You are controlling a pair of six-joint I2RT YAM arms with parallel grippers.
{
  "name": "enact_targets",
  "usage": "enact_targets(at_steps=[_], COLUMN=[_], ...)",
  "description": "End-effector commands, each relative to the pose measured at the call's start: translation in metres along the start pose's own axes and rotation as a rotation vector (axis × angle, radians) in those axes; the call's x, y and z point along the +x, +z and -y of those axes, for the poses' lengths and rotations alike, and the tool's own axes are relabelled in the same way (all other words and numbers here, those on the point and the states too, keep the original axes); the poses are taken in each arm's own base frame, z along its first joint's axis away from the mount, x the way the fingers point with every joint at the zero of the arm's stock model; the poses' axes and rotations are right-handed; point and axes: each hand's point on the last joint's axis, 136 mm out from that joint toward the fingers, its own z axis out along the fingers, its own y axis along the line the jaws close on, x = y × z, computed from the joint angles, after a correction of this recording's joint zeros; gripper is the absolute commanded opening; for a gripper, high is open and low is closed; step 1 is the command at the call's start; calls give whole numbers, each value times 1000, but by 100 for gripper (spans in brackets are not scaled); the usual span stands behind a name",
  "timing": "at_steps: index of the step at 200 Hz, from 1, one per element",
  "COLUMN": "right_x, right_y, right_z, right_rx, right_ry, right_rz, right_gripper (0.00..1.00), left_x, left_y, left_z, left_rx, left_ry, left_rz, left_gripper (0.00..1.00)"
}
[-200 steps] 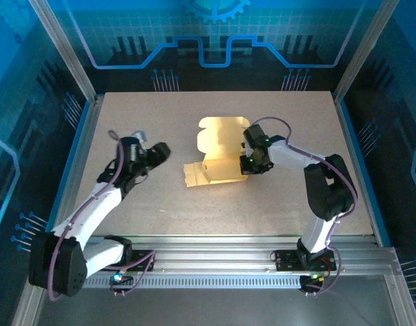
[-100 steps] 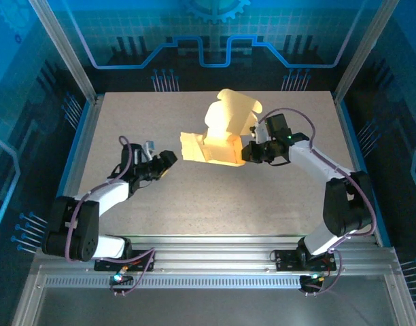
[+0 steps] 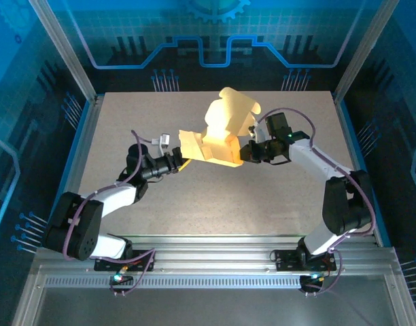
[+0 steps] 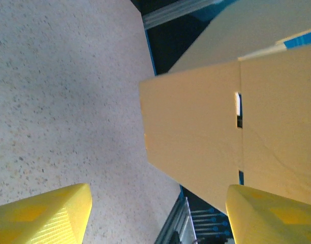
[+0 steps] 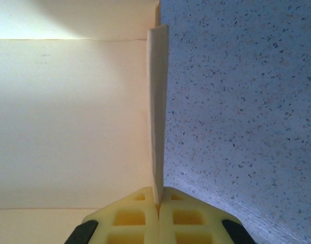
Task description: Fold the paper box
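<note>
The paper box is a pale yellow-tan, partly folded card held up above the table, with one flap rising toward the back. My right gripper is shut on the thin edge of the paper box, pinching it at the card's right side. My left gripper is open at the box's lower left corner. In the left wrist view its yellow fingers stand wide apart, and a flat panel of the paper box hangs just ahead of them, not gripped.
The speckled grey table lies under both arms. A blue rail borders its left side and a metal frame its near edge.
The left gripper has moved right across the table up to the box's lower left corner. The right gripper lifted the box off the table and now holds it still.
</note>
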Motion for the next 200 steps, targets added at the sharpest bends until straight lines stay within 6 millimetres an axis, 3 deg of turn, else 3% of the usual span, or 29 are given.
enact_targets(at_steps=[1, 42, 137, 200], right_x=[0, 9, 16, 14], right_y=[2, 17, 30, 19], right_z=[-1, 4, -6, 2], right_rx=[11, 54, 123, 387], right_ry=[1, -9, -79, -217], right_rz=[-19, -61, -104, -77], right_gripper=[0, 0, 0, 0], left_x=[4, 3, 12, 14], left_y=[-6, -11, 2, 12], left_z=[15, 30, 29, 6], left_rx=[50, 52, 30, -81], left_ry=[25, 49, 25, -24], left_rz=[5, -3, -49, -99], left_gripper=[72, 72, 72, 72])
